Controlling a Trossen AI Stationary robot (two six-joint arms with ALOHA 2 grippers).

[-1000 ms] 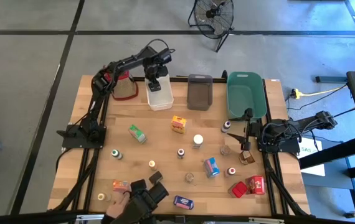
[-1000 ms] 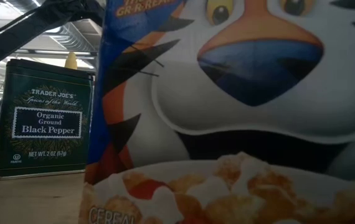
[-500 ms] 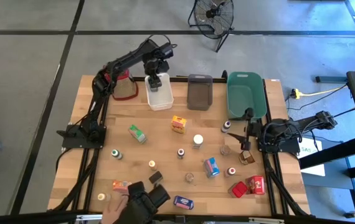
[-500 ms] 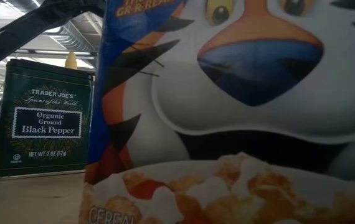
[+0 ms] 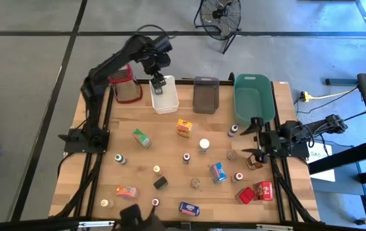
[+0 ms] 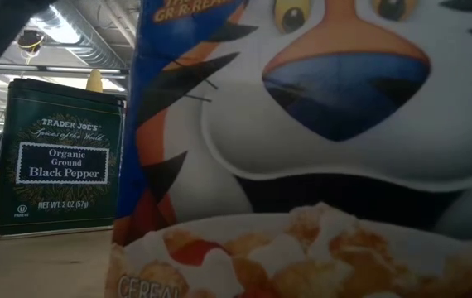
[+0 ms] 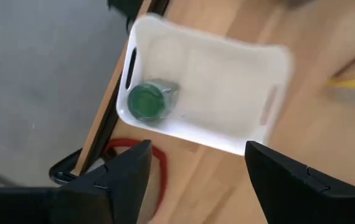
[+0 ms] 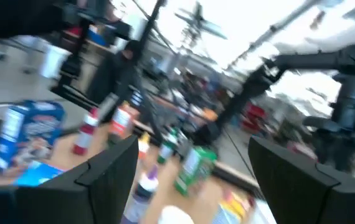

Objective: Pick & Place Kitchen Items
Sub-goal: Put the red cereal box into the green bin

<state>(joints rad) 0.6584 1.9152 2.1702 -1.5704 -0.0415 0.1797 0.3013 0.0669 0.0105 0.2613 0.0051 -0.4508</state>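
Green-capped jar (image 7: 146, 101) lies in white tub (image 7: 227, 134), far side of table. Looks light, hard, smooth, maybe slippery; would roll. Best hold: across round body, under cap.

Left gripper (image 7: 193, 168) hangs above white tub, fingers apart, holding nothing, touching nothing.

Right gripper (image 5: 255, 136) raised at right edge, beside green tub (image 5: 252, 96), fingers wide, empty.

Many more kitchen items (image 5: 218, 171) wait across middle and near part of table (image 5: 170, 135).

Two dark jointed arms (image 5: 106, 64), black cables, broad black claw fingers (image 7: 127, 177).
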